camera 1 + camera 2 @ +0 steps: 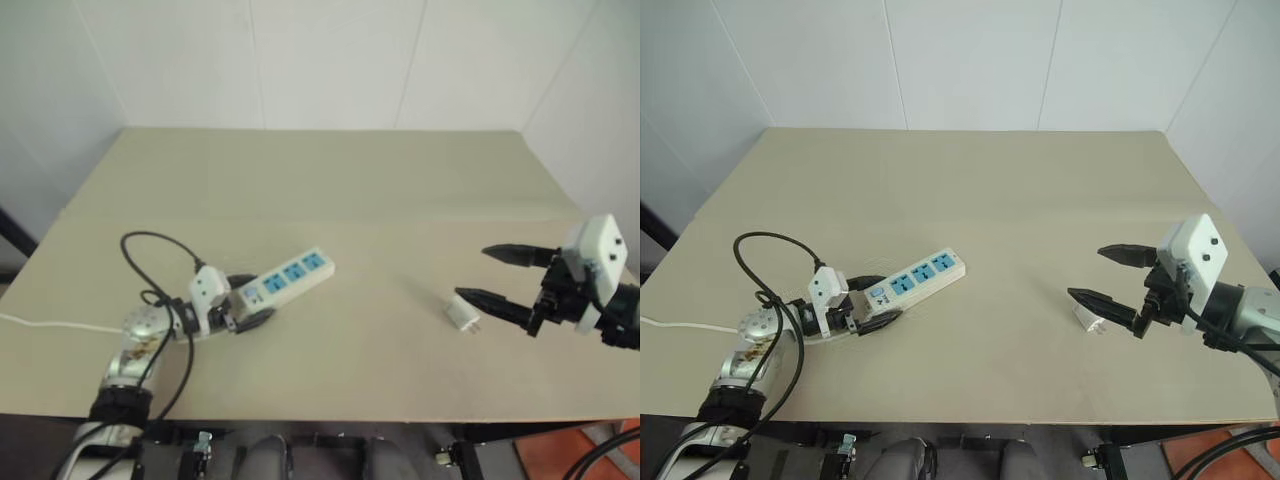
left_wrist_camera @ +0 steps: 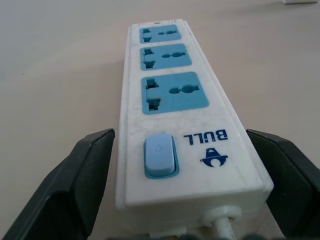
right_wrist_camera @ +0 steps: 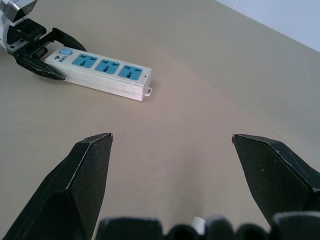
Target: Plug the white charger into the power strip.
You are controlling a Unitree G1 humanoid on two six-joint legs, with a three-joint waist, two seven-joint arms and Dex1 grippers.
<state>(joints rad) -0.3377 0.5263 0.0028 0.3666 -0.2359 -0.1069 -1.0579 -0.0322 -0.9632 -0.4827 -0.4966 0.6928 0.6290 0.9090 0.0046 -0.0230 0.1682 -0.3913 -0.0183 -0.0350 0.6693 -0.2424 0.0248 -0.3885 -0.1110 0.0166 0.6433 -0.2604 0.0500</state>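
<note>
Left gripper (image 1: 243, 303) open astride power strip (image 1: 285, 276) — white charger (image 1: 462, 312) apart.

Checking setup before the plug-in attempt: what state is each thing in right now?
power strip: flat on the table, all three sockets empty, switch end between the left pincer's fingers.
white charger: lying on the table, unplugged, not gripped.
left pincer: open, straddling the strip's switch end.
right pincer: open, empty, above the charger.
cord: trails off the table's left edge.
</note>
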